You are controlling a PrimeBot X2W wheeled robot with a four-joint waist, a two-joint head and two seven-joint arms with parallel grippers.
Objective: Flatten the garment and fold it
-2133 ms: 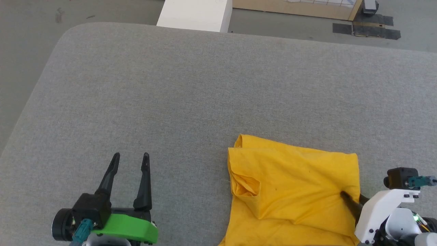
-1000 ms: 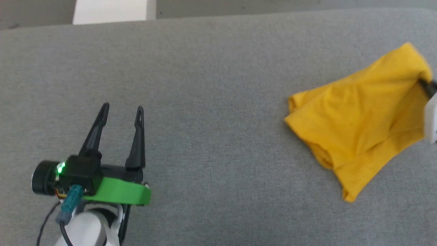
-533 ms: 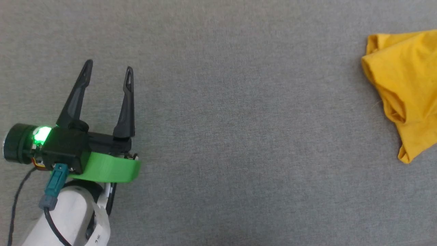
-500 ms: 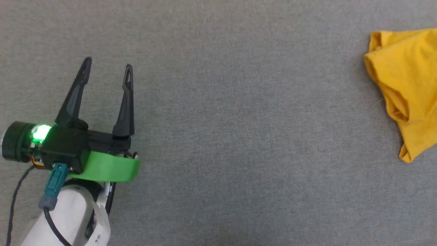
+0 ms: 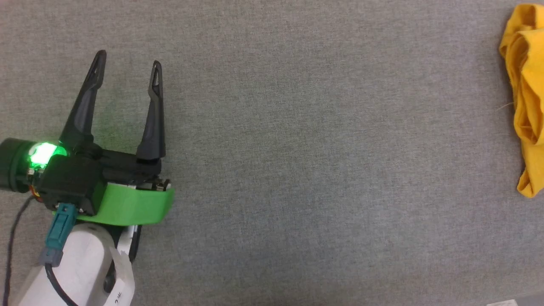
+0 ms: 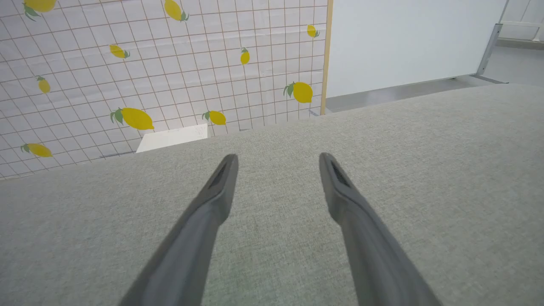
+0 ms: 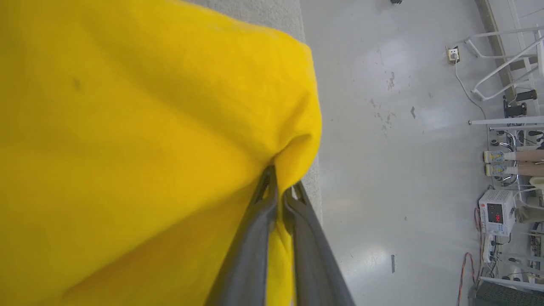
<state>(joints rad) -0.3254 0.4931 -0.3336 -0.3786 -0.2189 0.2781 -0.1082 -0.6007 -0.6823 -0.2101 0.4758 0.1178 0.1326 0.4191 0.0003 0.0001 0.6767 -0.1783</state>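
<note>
The garment (image 5: 525, 106), soft matte yellow cloth bunched into rolled folds, is at the far right of our head view, over the grey woven table (image 5: 297, 148). The right tool (image 7: 282, 178) pinches a pucker of it (fingers nearly meeting). The left tool (image 5: 128, 58) hovers low, spread wide and empty, fingers pointing away. Half a second ago we saw more cloth; the camera has turned.
</note>
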